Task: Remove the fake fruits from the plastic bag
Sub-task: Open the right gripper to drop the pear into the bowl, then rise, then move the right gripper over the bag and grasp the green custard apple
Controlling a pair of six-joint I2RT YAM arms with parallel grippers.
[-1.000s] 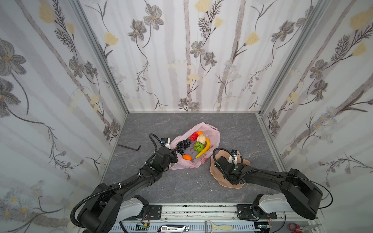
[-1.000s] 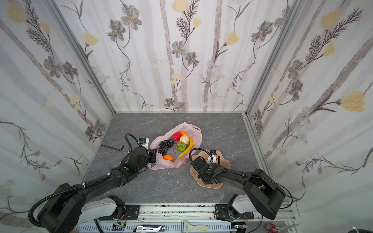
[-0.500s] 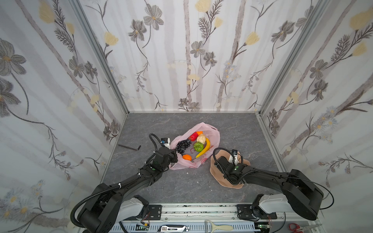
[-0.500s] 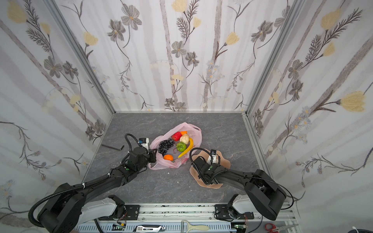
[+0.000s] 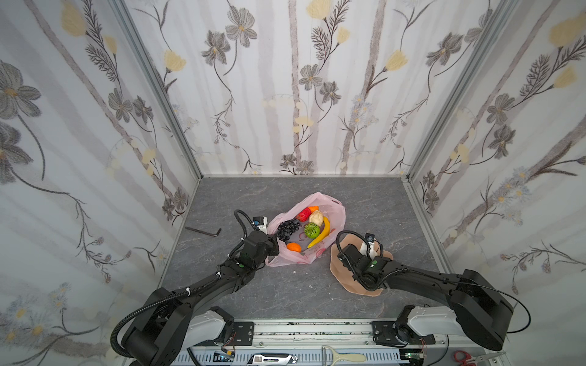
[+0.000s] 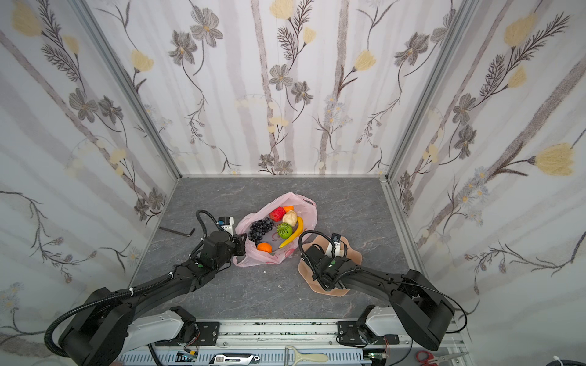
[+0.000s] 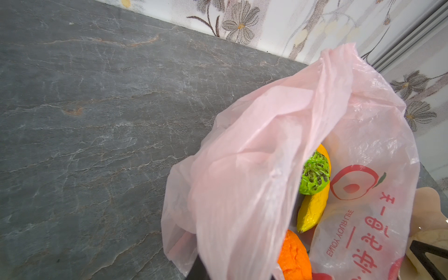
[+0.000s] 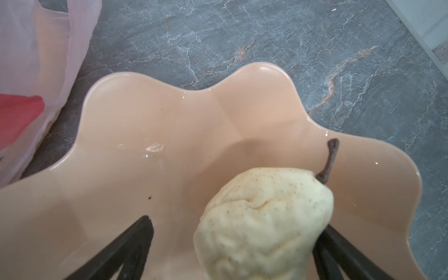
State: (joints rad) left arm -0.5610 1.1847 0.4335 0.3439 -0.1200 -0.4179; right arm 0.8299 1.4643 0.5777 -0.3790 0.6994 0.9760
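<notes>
Grey marbled table (image 5: 285, 294) makes the floor of a booth walled with flowered wallpaper (image 5: 285, 95). Near its middle lies the pink plastic bag (image 5: 336, 211), its mouth spread open upward and red printed marks on its near side. Most of the fake fruits sit inside it, and both top views show them. The banana (image 5: 321, 235) touches a bumpy green fruit (image 5: 311, 230). Behind these are a beige lumpy fruit (image 5: 316, 218) and a red apple (image 5: 303, 214), with the far orange (image 5: 313, 208) peeking out between them. The grape bunch (image 5: 288, 228) lies toward the left side. The near orange (image 5: 294, 247) is closest to the front edge.

The left tool (image 5: 274, 245) is at the bag's left rim, jaws nearly closed and pinching the thin film. In the left wrist view the film drapes over one dark finger (image 7: 197, 269). The green fruit, the banana and the near orange show through the opening there.

Just beside the bag on the right stands a peach wavy-edged dish (image 5: 341, 273). The right tool (image 8: 235, 223) hangs low over it with its jaws spread wide, gripping nothing. A pale pear (image 8: 264, 218) with a brown stem lies in the dish between the fingers, close against one and clear of the other.

Well to the left of the bag, near the left wall, an Allen key (image 5: 204, 231) lies flat on the table. A peeler (image 5: 344, 357) and red-handled scissors (image 5: 463, 358) rest on the front rail below the arm bases.
</notes>
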